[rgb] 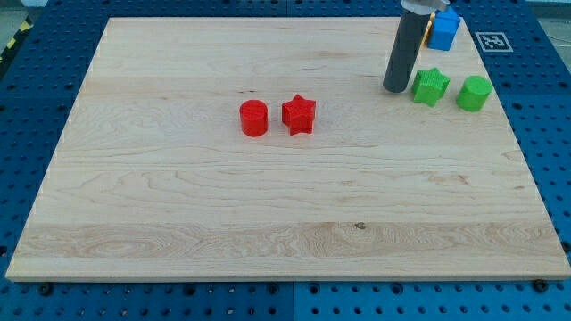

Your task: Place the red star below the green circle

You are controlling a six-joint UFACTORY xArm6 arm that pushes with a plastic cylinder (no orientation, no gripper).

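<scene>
The red star [299, 114] lies near the middle of the wooden board, with a red circle [254, 118] just to its left. The green circle [474, 93] sits at the view's upper right, with a green star [430, 86] just to its left. My tip [395, 88] rests on the board right beside the green star's left side, far to the right of the red star.
A blue block [443, 28] lies at the view's top right, behind the rod. The wooden board [268, 214] sits on a blue pegboard surface. A printed marker tag [492, 41] is off the board's top right corner.
</scene>
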